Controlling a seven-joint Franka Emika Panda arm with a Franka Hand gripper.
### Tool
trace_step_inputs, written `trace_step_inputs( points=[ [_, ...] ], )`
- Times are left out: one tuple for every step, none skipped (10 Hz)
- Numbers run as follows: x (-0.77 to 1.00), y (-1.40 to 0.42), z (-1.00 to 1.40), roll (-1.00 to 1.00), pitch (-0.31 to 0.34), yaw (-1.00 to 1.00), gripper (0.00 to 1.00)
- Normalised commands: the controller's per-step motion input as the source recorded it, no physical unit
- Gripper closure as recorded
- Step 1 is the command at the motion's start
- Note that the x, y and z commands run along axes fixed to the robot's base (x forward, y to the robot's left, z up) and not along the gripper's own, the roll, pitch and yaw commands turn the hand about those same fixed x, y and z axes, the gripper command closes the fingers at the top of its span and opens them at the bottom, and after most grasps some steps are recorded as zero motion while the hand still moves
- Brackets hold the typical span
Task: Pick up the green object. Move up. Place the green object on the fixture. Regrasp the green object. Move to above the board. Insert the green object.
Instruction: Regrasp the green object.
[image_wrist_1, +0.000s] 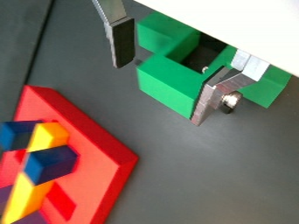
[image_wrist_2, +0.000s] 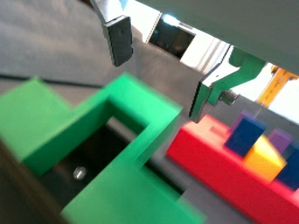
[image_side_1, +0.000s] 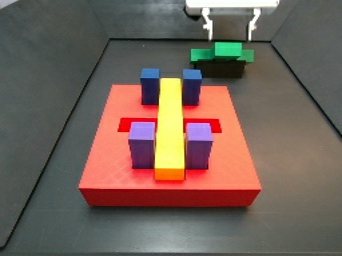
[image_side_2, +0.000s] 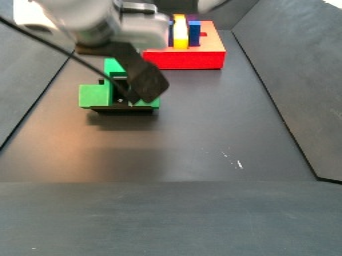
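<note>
Red board (image_side_1: 120, 180) sits mid-floor, carrying yellow bar (image_side_1: 170, 127) between blue and purple blocks (image_side_1: 198, 145). Green object (image_side_1: 223, 51) rests on the dark fixture (image_side_1: 227, 68), at 1 o'clock from the board in that side view. Gripper (image_wrist_1: 170, 74) sits directly over the green object, fingers (image_wrist_1: 121, 42) spread, above its raised middle, not clamped.

A matte black flat surface (image_side_2: 160, 150) filled the scene, bounded on both sides by dark grey sloping side panels (image_side_1: 34, 80) that met it along straight seams; soft light left a dull sheen, and a few tiny white specks (image_side_2: 234, 158) marked it
</note>
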Motion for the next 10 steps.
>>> trace_step_inputs(
  points=[
    [0.00, 0.04, 0.65, 0.04, 0.126, 0.02, 0.00],
    [0.00, 0.00, 0.32, 0.82, 0.206, 0.00, 0.00],
    [0.00, -0.08, 0.14, 1.00, 0.277, 0.00, 0.00],
    [0.00, -0.13, 0.09, 1.00, 0.289, 0.00, 0.00],
    [0.00, -0.17, 0.00, 1.00, 0.266, 0.00, 0.00],
    [0.00, -0.23, 0.00, 1.00, 0.269, 0.00, 0.00],
    [0.00, -0.26, 0.00, 1.00, 0.260, 0.01, 0.00],
    [0.01, -0.25, 0.00, 1.00, 0.260, 0.07, 0.00],
    [0.02, -0.26, 0.00, 1.00, 0.211, 0.15, 0.00],
    [0.01, -0.29, 0.00, 1.00, 0.154, 0.19, 0.00]
  ],
)
